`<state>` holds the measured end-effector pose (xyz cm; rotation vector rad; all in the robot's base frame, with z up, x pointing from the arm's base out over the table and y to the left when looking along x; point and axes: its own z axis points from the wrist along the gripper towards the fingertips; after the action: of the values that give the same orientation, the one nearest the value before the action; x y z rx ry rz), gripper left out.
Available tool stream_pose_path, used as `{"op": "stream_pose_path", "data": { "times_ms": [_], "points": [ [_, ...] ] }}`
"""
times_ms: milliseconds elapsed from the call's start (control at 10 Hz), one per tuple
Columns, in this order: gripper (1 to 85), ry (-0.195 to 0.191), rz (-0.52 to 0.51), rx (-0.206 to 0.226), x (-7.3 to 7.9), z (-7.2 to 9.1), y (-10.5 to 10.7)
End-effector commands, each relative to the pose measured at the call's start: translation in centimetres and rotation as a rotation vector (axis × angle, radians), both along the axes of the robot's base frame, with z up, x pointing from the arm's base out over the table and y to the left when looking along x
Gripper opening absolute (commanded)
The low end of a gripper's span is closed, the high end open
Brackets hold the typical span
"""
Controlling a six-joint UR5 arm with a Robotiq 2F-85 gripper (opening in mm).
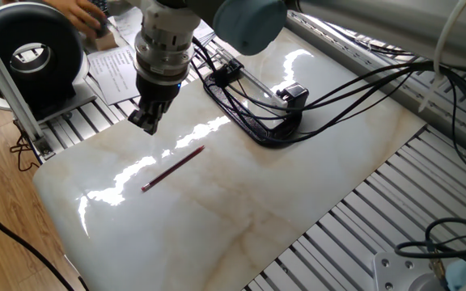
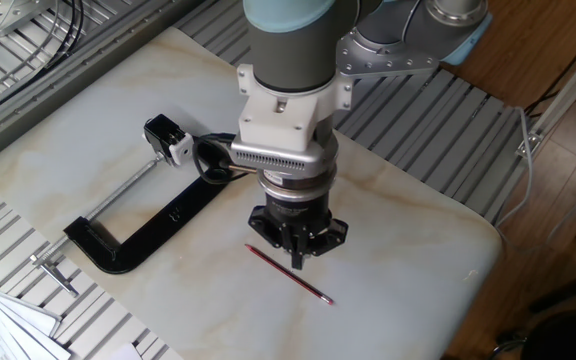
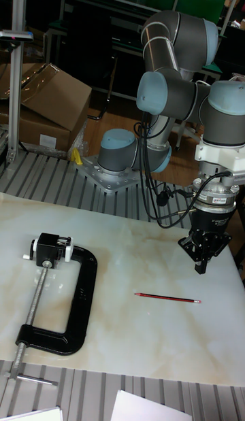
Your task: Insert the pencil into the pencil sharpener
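The dark-red pencil (image 1: 174, 168) (image 2: 289, 274) (image 3: 167, 298) lies flat on the white marble table (image 1: 241, 218), free of any grip. My gripper (image 1: 146, 123) (image 2: 298, 258) (image 3: 202, 266) hangs point-down a little above the table near one end of the pencil, its fingers shut together on nothing. The pencil sharpener (image 1: 292, 92) (image 2: 168, 138) (image 3: 51, 247), a small black block with a white face, sits held in the big black C-clamp (image 1: 245, 121) (image 2: 148, 230) (image 3: 75, 312), well away from the gripper.
Black cables (image 1: 362, 73) trail from the arm across the table past the clamp. A round black device (image 1: 31, 52), papers (image 1: 120, 65) and a person's hand (image 1: 79, 12) are beyond the table's far-left edge. Slatted aluminium framing (image 2: 428, 120) surrounds the marble slab.
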<state>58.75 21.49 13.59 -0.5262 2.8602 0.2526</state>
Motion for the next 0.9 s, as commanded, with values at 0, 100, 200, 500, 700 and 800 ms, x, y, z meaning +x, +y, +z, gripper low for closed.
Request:
{"op": "stream_pose_path", "data": {
  "times_ms": [0, 100, 200, 500, 700, 800],
  "points": [
    [70.3, -0.031, -0.045, 0.034, 1.1, 0.6, 0.7],
    [70.3, -0.028, -0.037, 0.035, 1.0, 0.5, 0.7],
    [70.3, -0.004, -0.002, 0.037, 0.2, 0.4, 1.0],
    [70.0, -0.033, 0.013, 0.008, 1.2, 0.0, -0.1],
    [70.0, -0.045, 0.003, -0.002, 1.6, 0.0, -0.3],
    [70.0, -0.048, -0.006, -0.013, 1.7, -0.1, -0.8]
  ]
}}
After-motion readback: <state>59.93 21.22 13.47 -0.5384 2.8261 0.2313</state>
